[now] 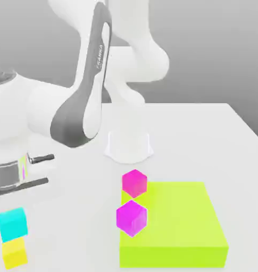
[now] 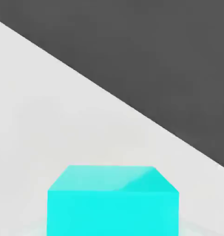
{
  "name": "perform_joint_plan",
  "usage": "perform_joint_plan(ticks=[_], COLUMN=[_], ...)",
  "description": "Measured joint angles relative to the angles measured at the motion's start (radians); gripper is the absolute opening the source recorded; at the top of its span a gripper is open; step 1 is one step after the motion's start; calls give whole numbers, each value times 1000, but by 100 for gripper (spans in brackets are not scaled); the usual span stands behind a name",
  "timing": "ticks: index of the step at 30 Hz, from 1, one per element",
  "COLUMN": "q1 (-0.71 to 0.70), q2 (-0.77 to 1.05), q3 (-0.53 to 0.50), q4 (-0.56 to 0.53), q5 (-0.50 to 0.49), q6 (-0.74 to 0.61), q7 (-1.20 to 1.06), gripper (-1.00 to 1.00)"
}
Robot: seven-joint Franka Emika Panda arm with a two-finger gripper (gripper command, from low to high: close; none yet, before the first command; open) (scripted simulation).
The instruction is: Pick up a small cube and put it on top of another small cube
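While the cyan cube is directly over the yellow cube at the exterior view's lower left, so close that we cannot tell whether the two faces touch, the risks we see all lie in how the gripper moves next. The gripper sits just above, and its fingers are open and not holding the cyan cube, though the hand view has that cube close up and centred. If the upper cube stands slightly toward one edge of the yellow one, as its small offset here suggests, it could tip. Pressing down too hard could shove the yellow cube sideways on the table. A finger dragging on the way up could also pull the stack over. The magenta cubes and lime-green block stand well apart, so we expect no trouble from them.
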Motion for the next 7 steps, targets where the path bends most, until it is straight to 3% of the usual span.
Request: perform_joint_plan(ticks=[3, 4, 7], q1=[-48, -60, -60], q2=[95, 120, 120], q3=[50, 65, 65], q4=[10, 12, 12], q5=[86, 106, 106], q6=[72, 92, 92], q7=[-47, -59, -59], gripper=[-100, 100, 100])
